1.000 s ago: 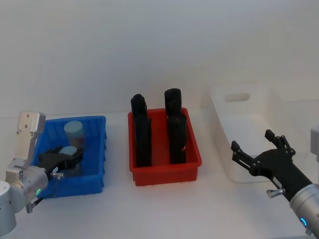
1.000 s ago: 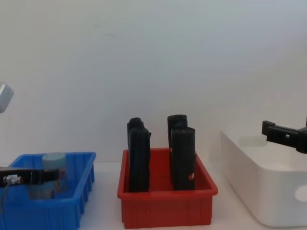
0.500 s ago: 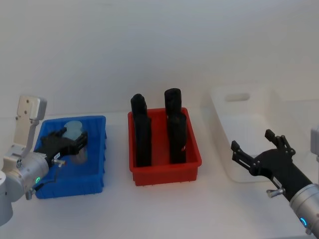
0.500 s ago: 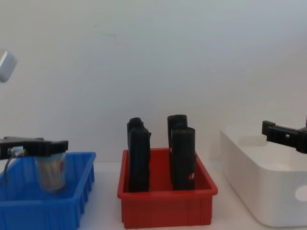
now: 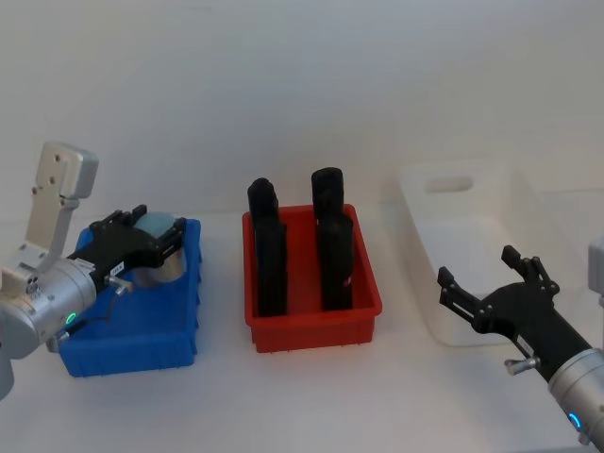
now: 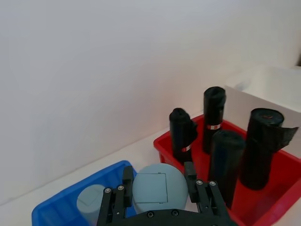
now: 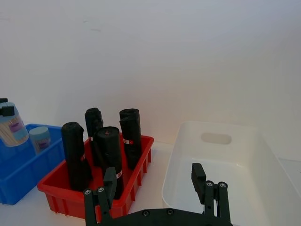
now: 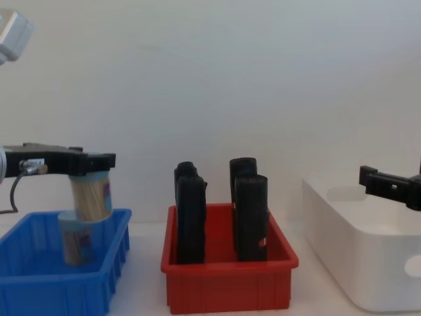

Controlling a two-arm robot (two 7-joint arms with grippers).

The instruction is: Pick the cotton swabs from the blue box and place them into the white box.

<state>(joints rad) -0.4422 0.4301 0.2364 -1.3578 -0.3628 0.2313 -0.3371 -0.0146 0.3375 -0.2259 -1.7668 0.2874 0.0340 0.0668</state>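
My left gripper [image 5: 142,247] is shut on a jar of cotton swabs [image 8: 91,197] and holds it above the blue box [image 5: 132,335], clear of the rim. The jar's pale lid [image 6: 157,188] sits between the fingers of the left gripper [image 6: 158,175]. A second jar of cotton swabs [image 8: 74,240] stands inside the blue box [image 8: 59,289]. At the far right is the white box [image 5: 472,236]. My right gripper [image 5: 478,265] hovers open just in front of it, with nothing between its fingers.
A red bin [image 5: 311,326] with several tall black rolls [image 5: 269,255] stands between the blue box and the white box. There is bare white tabletop in front of all three bins, and a white wall behind them.
My left gripper has risen with the jar from inside the blue box to above its rim, drifting slightly right. The right arm has not moved.
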